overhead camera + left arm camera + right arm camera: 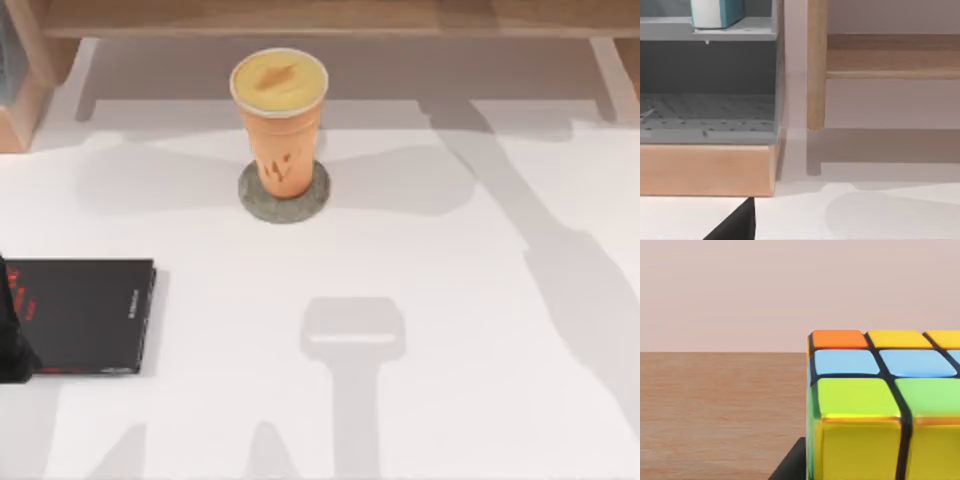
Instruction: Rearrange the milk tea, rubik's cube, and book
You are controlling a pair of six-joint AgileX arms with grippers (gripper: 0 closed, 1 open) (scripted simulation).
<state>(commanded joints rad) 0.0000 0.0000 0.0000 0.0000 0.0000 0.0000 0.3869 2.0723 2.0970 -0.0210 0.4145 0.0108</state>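
Standing upright on a flat grey disc point(285, 200), the milk tea point(280, 120) sits at the far middle of the white tabletop point(450, 330). Close before the right wrist camera, the rubik's cube point(880, 405) rests on a brown wooden surface point(720, 405), while a white and teal box point(717, 12) sits on a grey shelf point(707, 34). A thin black book point(85, 315) lies at the tabletop's left edge; whether either tool is spread or pressed together I cannot tell.

The milk tea point(279, 120) stands upright on a flat grey round disc point(285, 194) toward the far middle of the white surface point(450, 330). A thin black book point(84, 315) lies flat near the left edge, beside what may be a dark arm part point(12, 340).
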